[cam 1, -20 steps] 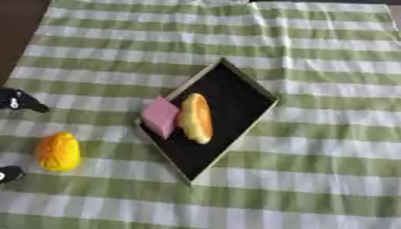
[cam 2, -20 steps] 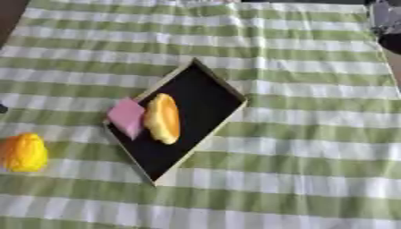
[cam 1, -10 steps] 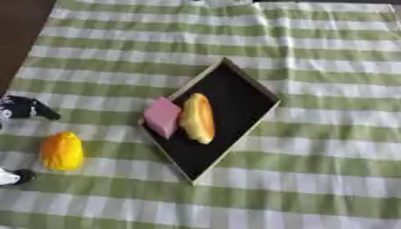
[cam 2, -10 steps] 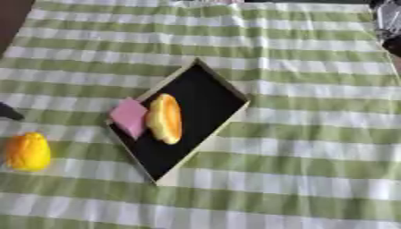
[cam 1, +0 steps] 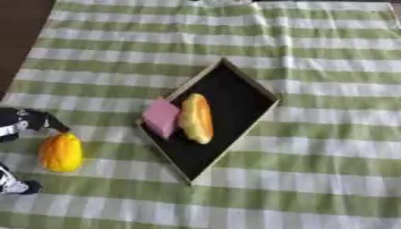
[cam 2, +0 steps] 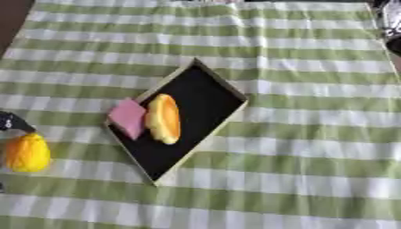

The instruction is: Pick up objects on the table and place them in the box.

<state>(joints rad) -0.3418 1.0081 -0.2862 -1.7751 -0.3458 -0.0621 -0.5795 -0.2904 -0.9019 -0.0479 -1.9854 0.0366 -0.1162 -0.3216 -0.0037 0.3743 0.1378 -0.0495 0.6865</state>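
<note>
Left eye view: left hand (cam 1: 22, 125), cut off at the left edge, brackets the yellow fruit (cam 1: 61, 152) with parted fingers, contact unclear. Box (cam 1: 235, 96) at centre holds a pink block (cam 1: 161, 117) and bun (cam 1: 197, 118); striped cloth (cam 1: 329, 147) lies bare rightward.

Right eye view: something dark at the far right corner, unidentifiable.

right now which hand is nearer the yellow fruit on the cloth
Left. The left hand sits right around the yellow fruit at the left edge, fingers above and below it. The right hand is far off in the upper right corner.
</note>
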